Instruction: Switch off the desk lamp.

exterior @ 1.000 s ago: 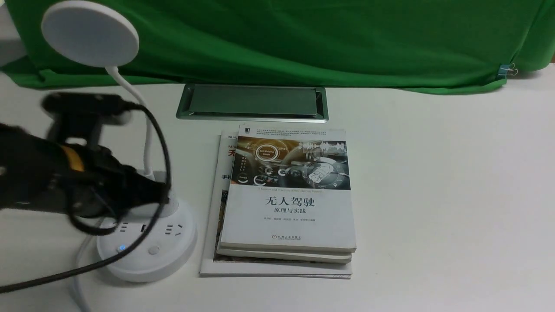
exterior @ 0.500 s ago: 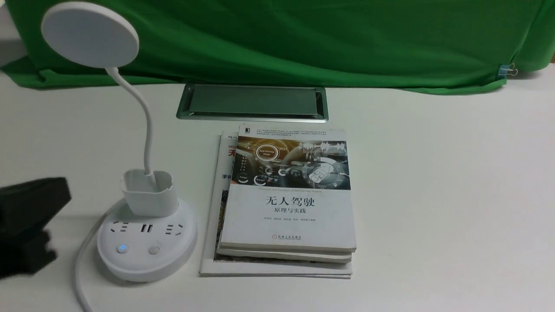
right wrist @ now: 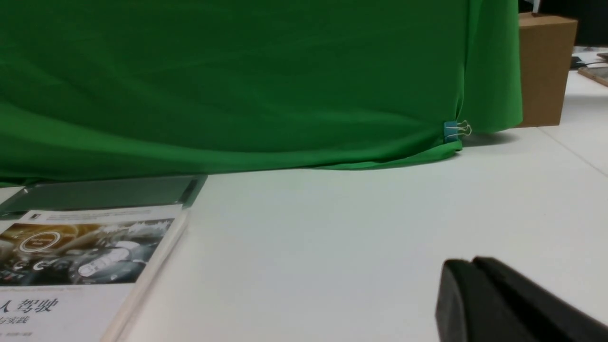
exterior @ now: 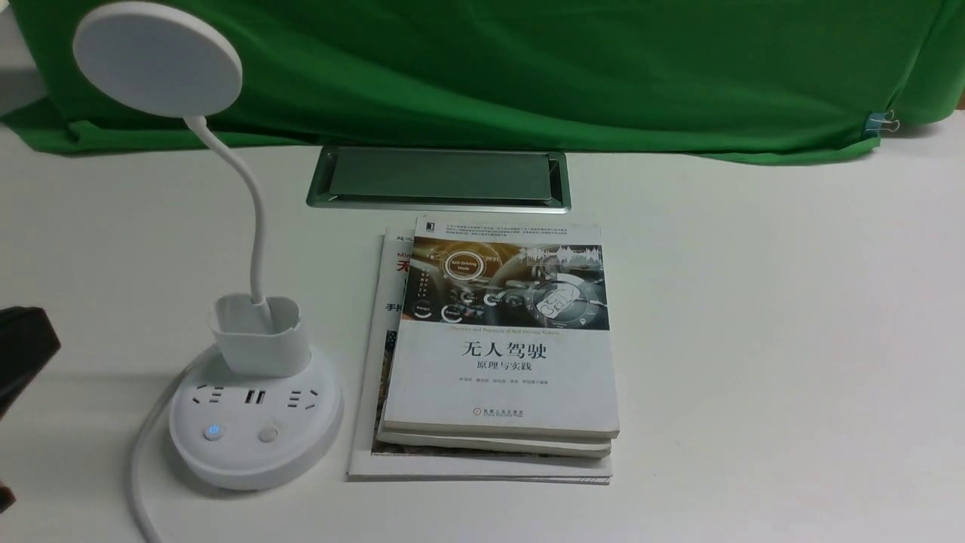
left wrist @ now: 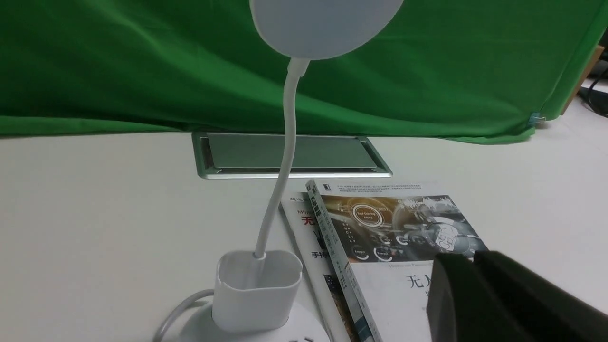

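One green cloth [exterior: 528,68] hangs across the far side, at 12 o'clock, its hem lying on the single white table [exterior: 754,339]. Near the table's middle sits a stack of three books [exterior: 501,354], the top one with a white cover and a dashboard photo, the lowest thin and wider, showing at the 9 and 6 o'clock edges. One metal hatch [exterior: 437,177] is set flush into the table just beyond the stack, at its 12 o'clock. The one lamp [exterior: 256,354] stands upright just beside the books at their 9 o'clock, apart from them. Its round base [exterior: 301,445] rests on the table and carries three groups of slots and two buttons: the one towards 9 o'clock [exterior: 214,432] glows blue, the other [exterior: 267,435] is plain. A square cup [exterior: 260,335] sits on the back of the base, one thin neck [exterior: 252,219] curves up from it, and one flat disc head [exterior: 157,59] tops it towards 11 o'clock, in front of the cloth. One white cable [exterior: 139,483] leaves the base towards 7 o'clock. The left gripper [left wrist: 472,259] shows as a dark shape at the front view's 9 o'clock edge, well apart from the lamp; its two fingers are pressed together, holding nothing. The right gripper [right wrist: 472,263] appears only in its wrist view, fingers likewise pressed together over bare table. One cardboard box [right wrist: 544,71] stands past the cloth's end, and one small binder clip [exterior: 878,122] pinches the cloth's corner at 2 o'clock.
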